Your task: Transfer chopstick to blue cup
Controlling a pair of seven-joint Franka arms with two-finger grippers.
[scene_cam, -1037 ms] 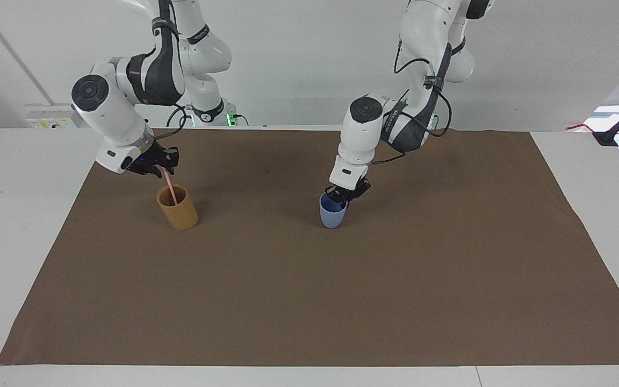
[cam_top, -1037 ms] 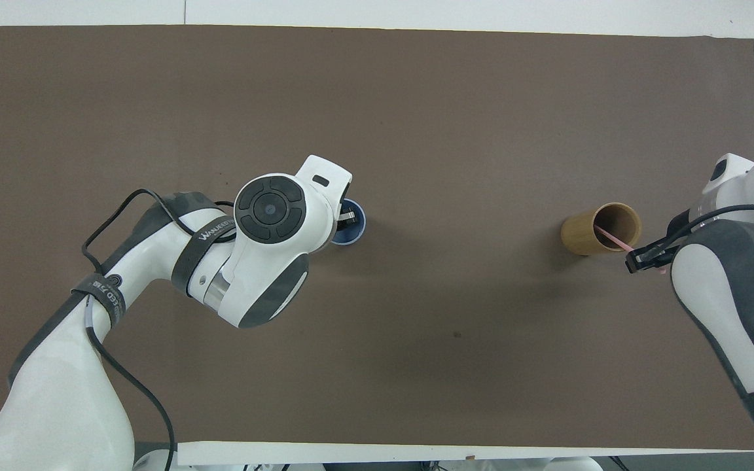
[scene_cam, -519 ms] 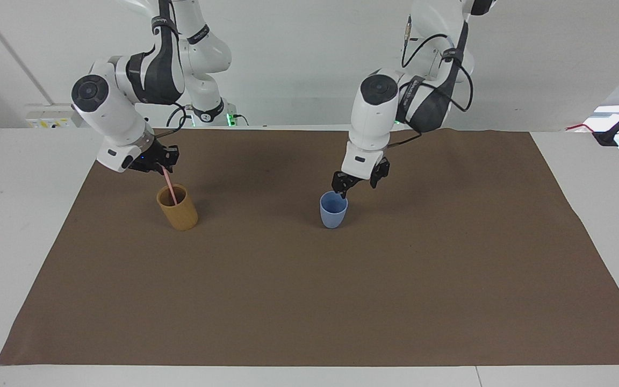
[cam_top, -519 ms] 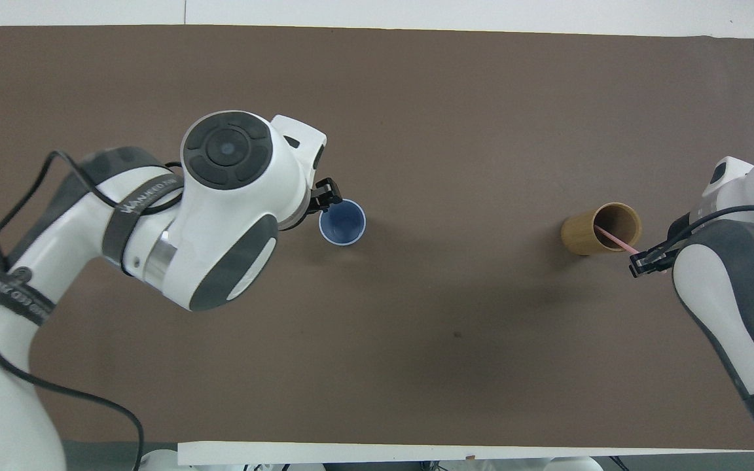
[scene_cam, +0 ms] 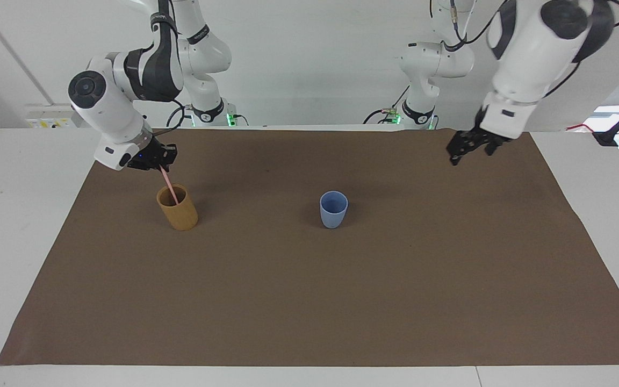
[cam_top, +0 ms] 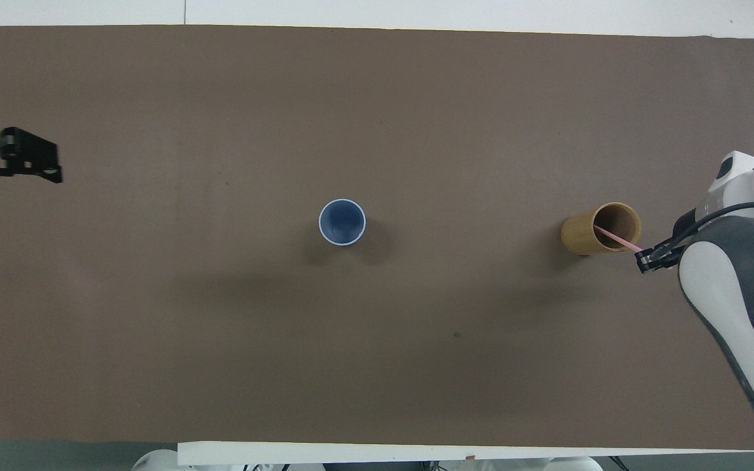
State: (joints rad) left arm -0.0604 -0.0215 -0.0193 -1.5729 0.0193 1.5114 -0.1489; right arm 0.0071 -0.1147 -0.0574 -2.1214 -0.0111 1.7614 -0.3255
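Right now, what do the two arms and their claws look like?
Both arms are glossy white with rounded shells, dark grey sleeves at the joints and round dark caps on the joint ends. Loose black cables run along them. The left claw and right claw are small black two-finger units on white wrist blocks. The right wrist shows a tiny blue light; the bases show green lights.

Open mat (scene_cam: 309, 301) around blue cup (scene_cam: 333, 209)

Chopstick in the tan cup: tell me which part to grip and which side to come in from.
Grip the chopstick on the upper end that sticks out above the tan cup, coming from above on the side nearer the robots. It leans that way out of the rim, its lower part hidden inside the cup. The right tool is already shut on that exposed end; the left tool waits open, away from the blue cup.
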